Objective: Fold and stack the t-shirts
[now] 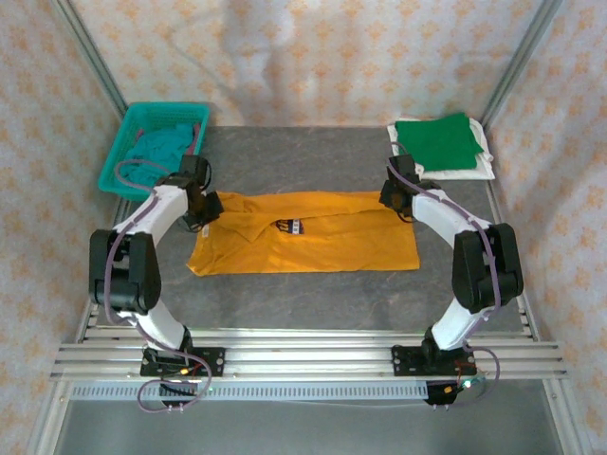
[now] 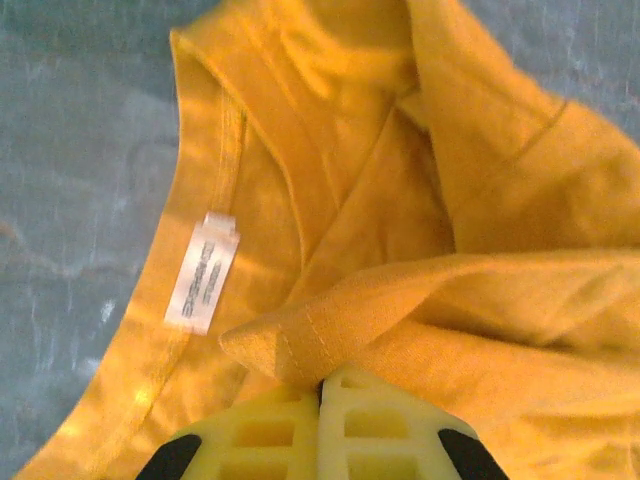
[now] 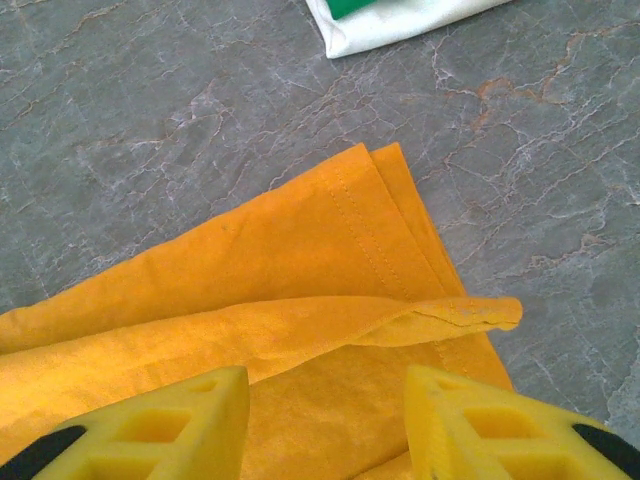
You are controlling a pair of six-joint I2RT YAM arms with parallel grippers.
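Mustard-orange tee [image 1: 303, 245] lies spread on the worktop [image 1: 313, 294], seen from above: left claw [image 1: 201, 216] at its collar end, right claw [image 1: 396, 201] at its hem end. Left wrist: left claw shut empty above a fold, white label [image 2: 202, 272] just ahead-left. Right wrist: right claw released, fingers [image 3: 180, 420] apart over the hem corner.

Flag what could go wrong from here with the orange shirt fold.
1. The left gripper is shut empty above a narrow ridge of the orange t-shirt near the collar; that bite might slip on lifting.
2. The right gripper is open around the raised hem, so a one-sided pull could skew the shirt.
3. The green t-shirt stack lies close beyond that gripper and could get nudged.
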